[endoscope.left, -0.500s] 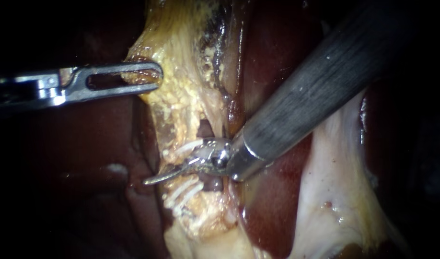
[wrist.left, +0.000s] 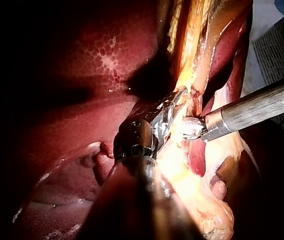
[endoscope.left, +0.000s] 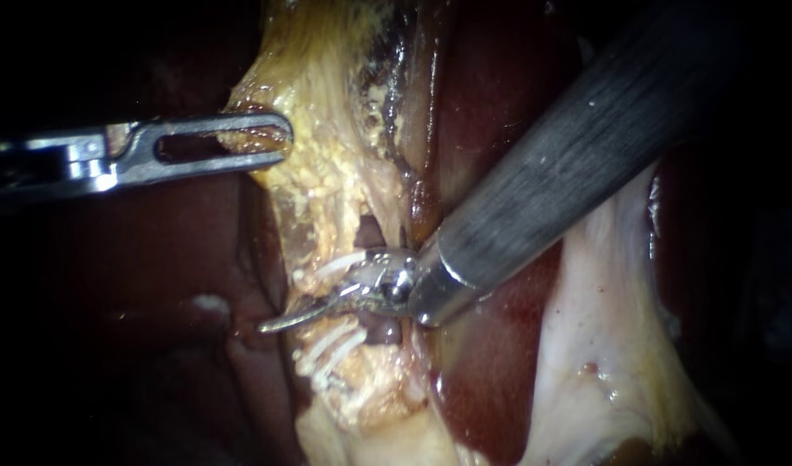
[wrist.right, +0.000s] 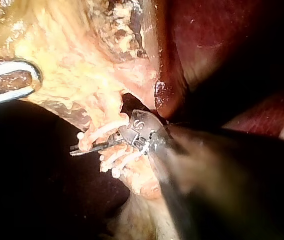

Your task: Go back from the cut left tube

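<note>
My right instrument (endoscope.left: pixel 284 321): jaws closed, holding nothing, lying across the tube (endoscope.left: pixel 374 330), with white clips (endoscope.left: pixel 331 345) close on either side of them. My left instrument (endoscope.left: pixel 279 142): clamped on yellow tissue (endoscope.left: pixel 327 173), well apart from the right instrument.

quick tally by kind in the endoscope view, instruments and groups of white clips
instruments: 2, the left instrument holding yellow tissue, and the right instrument
groups of white clips: 2, the upper group and the lower group beside the right instrument's tip; single clips too fine to count
total: 4
</note>
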